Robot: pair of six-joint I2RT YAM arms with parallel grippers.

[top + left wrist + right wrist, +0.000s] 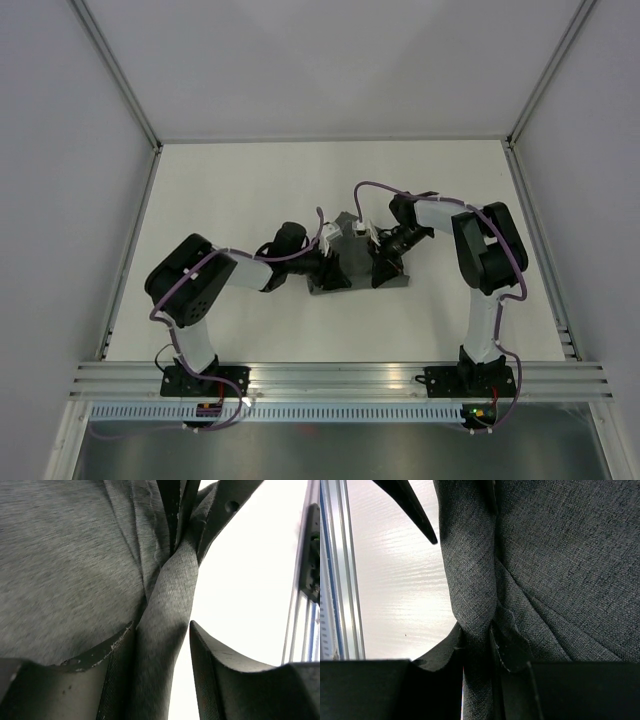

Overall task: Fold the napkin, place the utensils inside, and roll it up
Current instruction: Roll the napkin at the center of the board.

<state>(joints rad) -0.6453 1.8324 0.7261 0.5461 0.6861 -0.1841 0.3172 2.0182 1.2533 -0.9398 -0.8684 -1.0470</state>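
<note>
Closest in, the left gripper (162, 627) is standing with its jaws parted around a twisted fold of the napkin (75, 560). The dark grey cloth is leaning against the inner face of one of its fingers (65, 680), and a strip of bright table (240, 580) is showing between the fold and the other finger, so nothing is being squeezed on that side. Just beyond those fingertips the same fold is running up into the right gripper (477, 645), which is facing the left one and pinching the cloth tight. Its two dark fingers (520, 690) are pressing together on the narrow roll with no gap showing. Out from that pinch the fabric is spreading wide to one side of both grippers, creased in long diagonal pleats that are fanning away from the clamped point. Looking down from above, the two grippers are meeting nearly tip to tip over the middle of the table, and the napkin is lying there partly spread out, with a folded front edge reaching past both grippers. Off to the other side of the grippers, toward the arms' bases, an aluminium rail (340, 378) is running along the table's near edge, well apart from the cloth.
</note>
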